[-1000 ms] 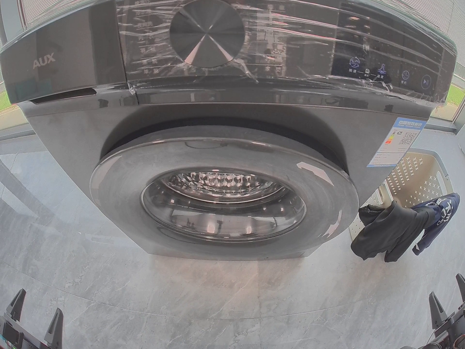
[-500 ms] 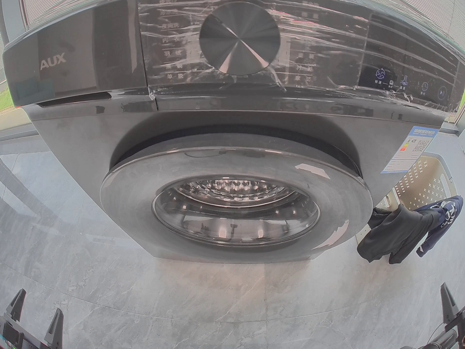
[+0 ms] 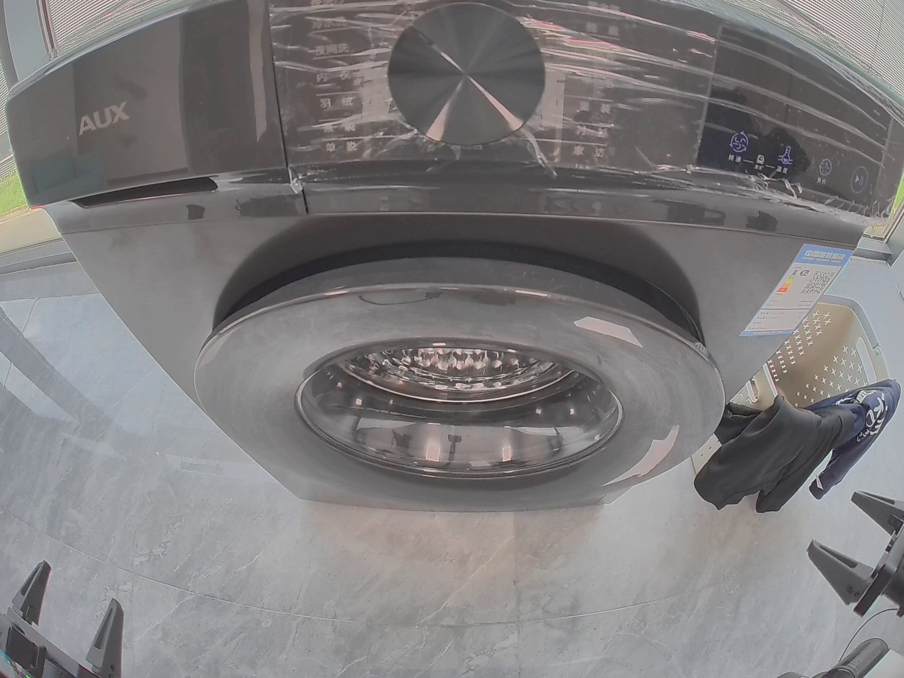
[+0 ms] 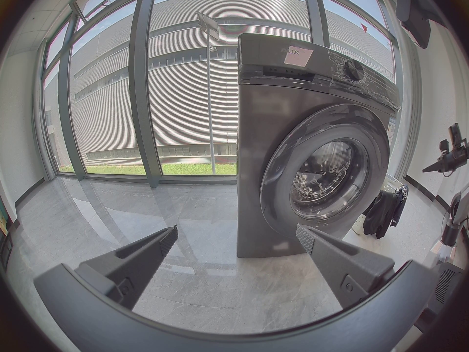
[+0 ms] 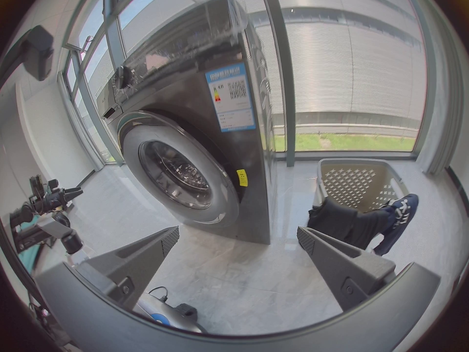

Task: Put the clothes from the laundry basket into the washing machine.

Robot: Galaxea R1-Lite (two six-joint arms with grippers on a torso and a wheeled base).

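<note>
Two grippers, both empty, face a closed washing machine (image 3: 452,237).

(a) The left gripper (image 3: 73,605) is low above the grey floor (image 3: 424,567). Its fingers (image 4: 132,262) are spread wide with nothing between them.

(b) The right gripper (image 3: 831,522) is likewise released, its fingers (image 5: 344,262) parted and bare.

(c) The washing machine stands on the floor ahead of both pairs of fingers, well apart from the left pair. Its round door (image 3: 245,369) is shut, and the steel drum (image 3: 452,369) shows through the glass.

(d) The laundry basket (image 3: 833,346) is pale and perforated. It sits on the floor just beside the machine's side panel, ahead of the right fingers and far across from the left fingers.

(e) A dark garment (image 3: 767,454) hangs over the basket's near rim, facing the right fingers. A blue garment (image 3: 862,421) with white print hangs over the same rim, touching the dark one on the side away from the machine. Both lie nearer to the right fingers than to the left, and neither touches them.

(f) Tall windows (image 4: 185,99) stand behind the machine, beyond both pairs of fingers.
</note>
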